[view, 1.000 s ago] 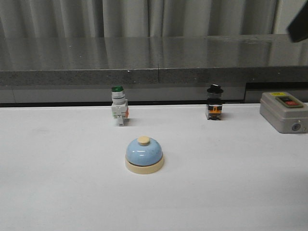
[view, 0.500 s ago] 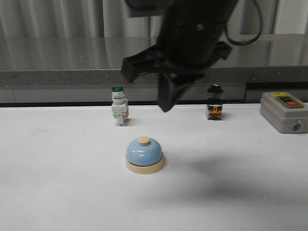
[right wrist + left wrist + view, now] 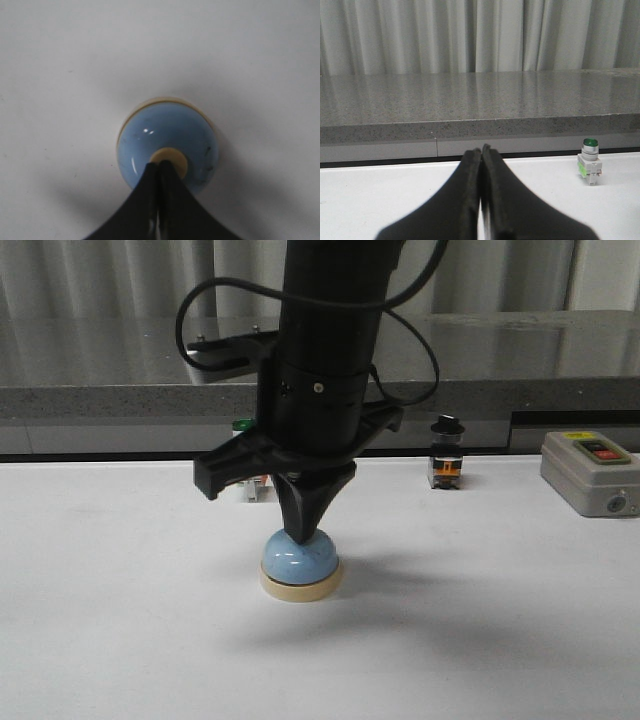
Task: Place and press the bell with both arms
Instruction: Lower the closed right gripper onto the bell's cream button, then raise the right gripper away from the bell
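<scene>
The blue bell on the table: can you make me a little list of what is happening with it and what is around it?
bell: small glossy light-blue dome bell with cream base, standing on the white table
right hand: shut, tip on the bell's cream button
left hand: shut, empty, away from the bell
behind bell: green-capped white push-button switch, black-capped switch
far right: grey box with red and black buttons

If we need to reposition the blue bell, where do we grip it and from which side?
Judgement: grip the small glossy light-blue dome bell low, across its cream base ring, coming straight down with jaws open wide. The dome is smooth and curved, so higher pads would likely slip. The shut right gripper sits on the cream button, so lift it first.
</scene>
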